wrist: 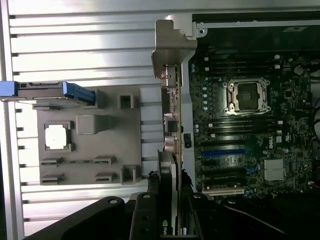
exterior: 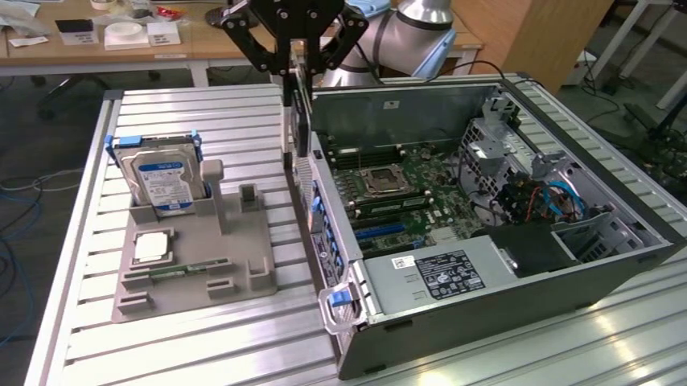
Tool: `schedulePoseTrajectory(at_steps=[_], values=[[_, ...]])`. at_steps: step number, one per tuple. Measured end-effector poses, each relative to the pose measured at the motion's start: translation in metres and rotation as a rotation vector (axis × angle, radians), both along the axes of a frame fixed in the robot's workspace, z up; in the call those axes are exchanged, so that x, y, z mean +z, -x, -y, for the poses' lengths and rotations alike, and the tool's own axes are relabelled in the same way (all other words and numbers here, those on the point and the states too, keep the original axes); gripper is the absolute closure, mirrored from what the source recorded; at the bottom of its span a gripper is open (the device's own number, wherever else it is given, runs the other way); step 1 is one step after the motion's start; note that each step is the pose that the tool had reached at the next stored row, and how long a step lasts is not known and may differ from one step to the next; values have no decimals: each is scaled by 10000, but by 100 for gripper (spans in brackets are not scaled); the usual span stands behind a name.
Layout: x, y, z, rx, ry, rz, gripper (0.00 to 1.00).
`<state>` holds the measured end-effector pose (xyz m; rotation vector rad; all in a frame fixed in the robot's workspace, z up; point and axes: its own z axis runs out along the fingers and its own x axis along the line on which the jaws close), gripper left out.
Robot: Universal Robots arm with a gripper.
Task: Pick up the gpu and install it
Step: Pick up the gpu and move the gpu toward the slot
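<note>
The tool (exterior: 298, 71) is clamped partly closed on the top edge of the gpu (exterior: 302, 133); the card hangs upright right at the computer case (exterior: 504, 310) wall on the exterior view's left. My worry: it sits short of the motherboard (exterior: 413, 189) slots, so any tilt could snag its bracket on that wall.

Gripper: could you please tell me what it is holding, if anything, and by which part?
The gripper holds the gpu by its top edge; the card hangs upright at the rim of the open case.

Silver-grey rounded arm (exterior: 421, 30) with a black, linked hand (exterior: 298, 71).
</note>
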<state>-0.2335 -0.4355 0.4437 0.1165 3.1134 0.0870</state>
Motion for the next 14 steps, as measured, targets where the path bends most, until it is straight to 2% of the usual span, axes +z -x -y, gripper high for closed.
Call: schedulePoseTrajectory(at_steps=[14], values=[[0, -167, 0, 0, -40, 0, 73]])
